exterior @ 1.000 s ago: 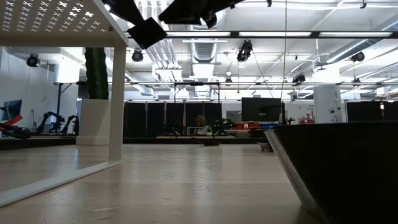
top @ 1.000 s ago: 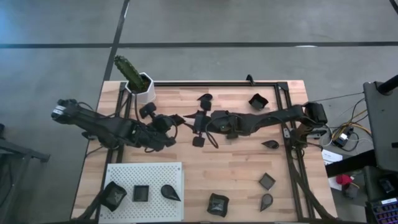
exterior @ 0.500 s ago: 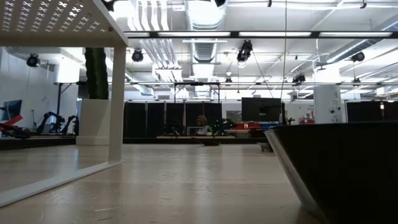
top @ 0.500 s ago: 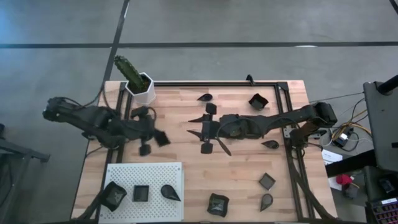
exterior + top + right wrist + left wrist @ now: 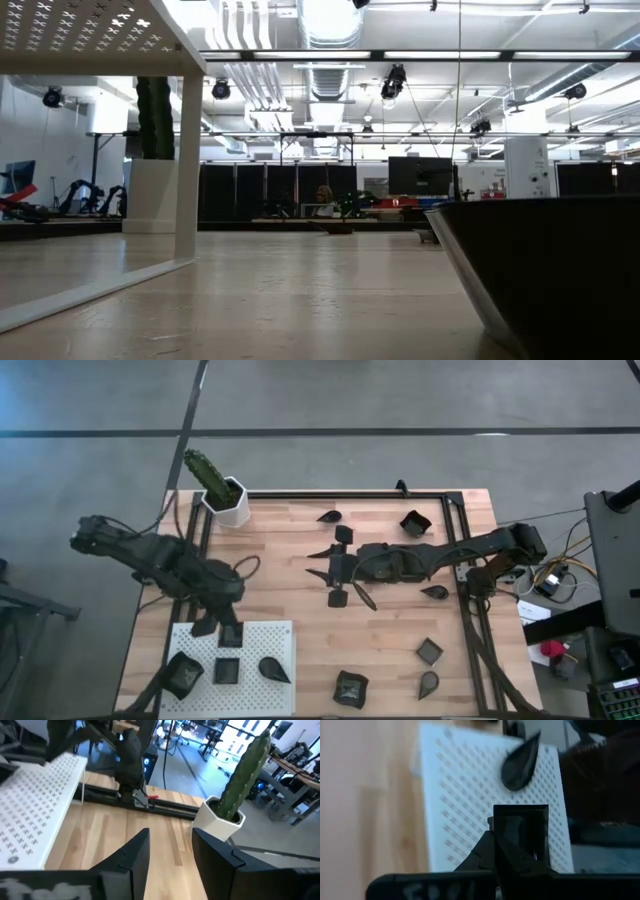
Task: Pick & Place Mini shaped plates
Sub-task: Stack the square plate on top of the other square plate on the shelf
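Observation:
Several small dark mini plates lie about the wooden table, among them a square one (image 5: 413, 522) and a wavy one (image 5: 350, 688). The white perforated board (image 5: 262, 635) at the near left carries a wavy plate (image 5: 183, 674), a square plate (image 5: 227, 670) and a teardrop plate (image 5: 273, 669). My left gripper (image 5: 222, 630) hangs over the board's far edge, shut on a square plate (image 5: 520, 831). My right gripper (image 5: 322, 565) is open above the table's middle, and nothing shows between its fingers (image 5: 167, 855). My left gripper holds the square plate by the rim side nearest the wrist (image 5: 496, 827), coming from above and slanting toward the near edge. The fingers (image 5: 505, 857) hide the contact itself. The plate is lifted clear above the board (image 5: 470, 805), its hollow facing the wrist camera.
A white hexagonal pot with a green cactus (image 5: 226, 498) stands at the far left corner. A black frame (image 5: 455, 510) runs along the far and right sides. A square plate (image 5: 338, 598) lies toward the table's near right. One plate (image 5: 545, 270) fills the low view's right.
My left gripper has carried the square plate from the table's middle toward the near left, ending over the white board's far edge and lower than before. My right gripper has drifted slightly toward the near right and stayed open.

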{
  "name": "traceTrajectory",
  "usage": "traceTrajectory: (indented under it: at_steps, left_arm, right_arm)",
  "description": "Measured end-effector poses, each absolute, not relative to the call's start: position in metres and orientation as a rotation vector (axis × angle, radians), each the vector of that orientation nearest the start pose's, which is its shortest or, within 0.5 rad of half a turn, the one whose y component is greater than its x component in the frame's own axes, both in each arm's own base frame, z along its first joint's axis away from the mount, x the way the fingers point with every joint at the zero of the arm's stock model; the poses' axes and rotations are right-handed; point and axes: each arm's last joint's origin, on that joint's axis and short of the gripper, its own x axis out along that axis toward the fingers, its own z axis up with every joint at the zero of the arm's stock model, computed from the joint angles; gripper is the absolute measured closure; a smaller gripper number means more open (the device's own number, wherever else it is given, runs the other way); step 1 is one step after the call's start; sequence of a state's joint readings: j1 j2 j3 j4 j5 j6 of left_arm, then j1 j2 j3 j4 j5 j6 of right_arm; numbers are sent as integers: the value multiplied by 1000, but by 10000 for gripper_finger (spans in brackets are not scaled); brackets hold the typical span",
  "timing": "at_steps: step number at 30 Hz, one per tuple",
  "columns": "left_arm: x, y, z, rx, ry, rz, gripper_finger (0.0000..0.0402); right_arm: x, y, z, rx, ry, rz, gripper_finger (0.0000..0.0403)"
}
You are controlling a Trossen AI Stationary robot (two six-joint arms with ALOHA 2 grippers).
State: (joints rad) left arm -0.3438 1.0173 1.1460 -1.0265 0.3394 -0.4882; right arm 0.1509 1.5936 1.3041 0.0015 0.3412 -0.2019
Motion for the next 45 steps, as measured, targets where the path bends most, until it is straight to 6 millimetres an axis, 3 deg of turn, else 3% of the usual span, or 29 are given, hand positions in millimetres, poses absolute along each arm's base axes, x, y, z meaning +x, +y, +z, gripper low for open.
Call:
traceTrajectory:
  at_steps: [13, 22, 27, 45]
  left_arm:
    - [174, -106, 327, -600, 1209, -403, 401]
    - [178, -126, 309, -565, 1307, -404, 402]
    - [181, -128, 300, -548, 1334, -392, 401]
    - [183, -129, 302, -513, 1290, -438, 387]
  right_arm:
    - [366, 46, 327, -281, 313, -159, 255]
    - [366, 46, 327, -282, 313, -158, 266]
    - [366, 46, 327, -284, 313, -158, 271]
    - [366, 46, 326, -281, 313, -158, 272]
